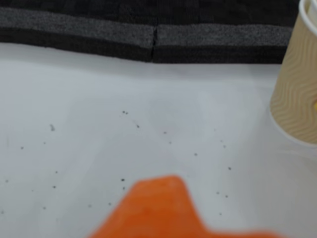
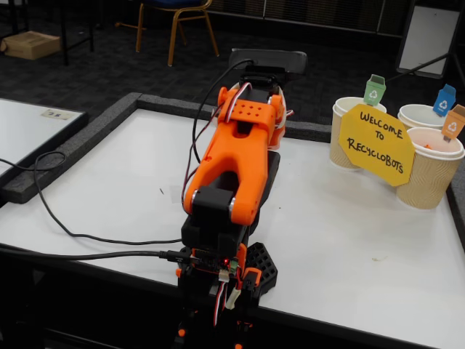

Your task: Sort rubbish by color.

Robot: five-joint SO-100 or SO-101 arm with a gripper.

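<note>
No rubbish shows on the table in either view. In the wrist view a blurred orange part of my gripper fills the bottom edge above bare white table; only one orange shape shows, so its state is unclear. In the fixed view the orange arm is seen from behind, folded over its base, and hides the gripper. A beige ribbed paper cup stands at the right edge of the wrist view, apart from the gripper.
Three beige cups stand at the table's far right, tagged green, blue and orange, behind a yellow sign. A dark foam border rims the table. Black cables cross the left side.
</note>
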